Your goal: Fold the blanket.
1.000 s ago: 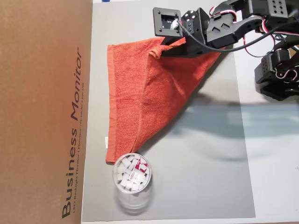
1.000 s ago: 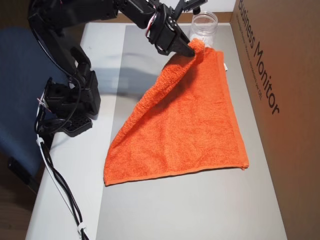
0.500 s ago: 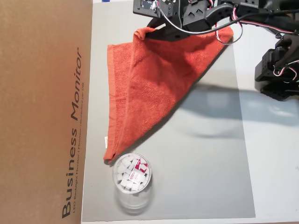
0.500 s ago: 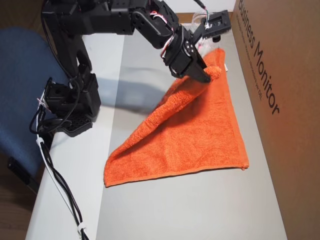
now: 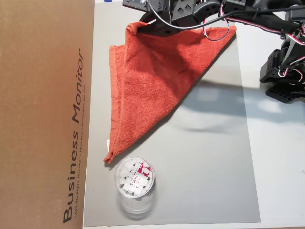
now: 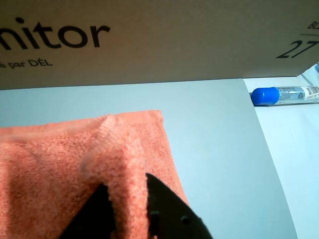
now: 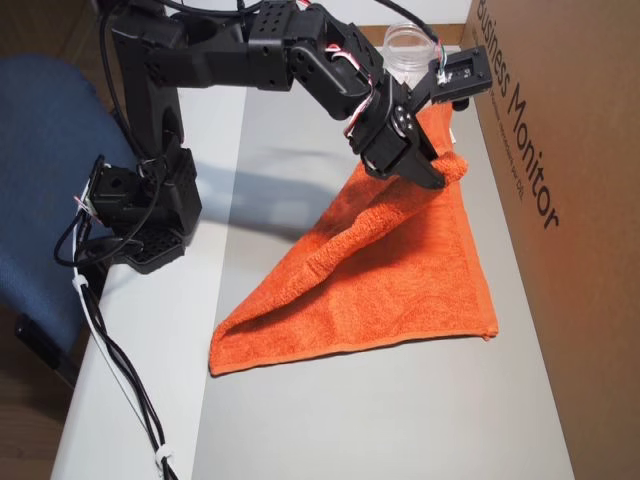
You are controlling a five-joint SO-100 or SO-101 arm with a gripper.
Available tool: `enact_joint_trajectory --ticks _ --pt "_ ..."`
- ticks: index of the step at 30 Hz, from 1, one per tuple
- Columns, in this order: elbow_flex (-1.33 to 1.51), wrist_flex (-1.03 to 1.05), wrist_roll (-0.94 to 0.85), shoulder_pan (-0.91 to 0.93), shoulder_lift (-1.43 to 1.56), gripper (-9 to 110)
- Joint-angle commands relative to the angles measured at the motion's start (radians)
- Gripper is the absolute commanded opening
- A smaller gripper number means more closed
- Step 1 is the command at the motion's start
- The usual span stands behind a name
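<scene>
A: What's the hand (image 6: 130,209) doing?

B: In the wrist view its two dark fingers (image 6: 167,211) are pinched on a raised ridge of the blanket (image 6: 45,169), with only cloth between them. The fingers run off the bottom edge, so their bases are cut off.

A: And from above?

B: In an overhead view the hand (image 7: 438,172) bites the blanket (image 7: 380,280) at its corner nearest the box (image 7: 545,250). In the other the hand (image 5: 143,26) sits at the top edge, and most of the arm is cropped there.

A: How does the blanket lie?

B: Doubled into a rough triangle on the grey mat (image 5: 214,167). From the hand it spreads away to two flat corners; the held corner is lifted, and the layer under it is hidden.

A: Anything hard to read?

B: A small white tag (image 5: 108,142) shows at the hem, too small to make out. The cup (image 5: 134,180) holds white pieces and something red; I can't tell what. In the other overhead view the cup (image 7: 410,42) is half behind the arm.

A: Room around it?

B: The box (image 5: 45,114) stands close beside the hand, along the mat's edge. On the hand's other side the mat is bare out to the white table (image 5: 281,167). A blue-capped tube (image 6: 284,94) lies off the mat, well apart from the hand.
</scene>
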Motion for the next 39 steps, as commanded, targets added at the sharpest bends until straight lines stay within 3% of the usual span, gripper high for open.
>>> enact_joint_trajectory --ticks 1,39 --pt "-0.087 -0.02 -0.005 0.015 -0.017 0" --pt "-0.127 -0.451 -0.081 0.153 -0.425 0"
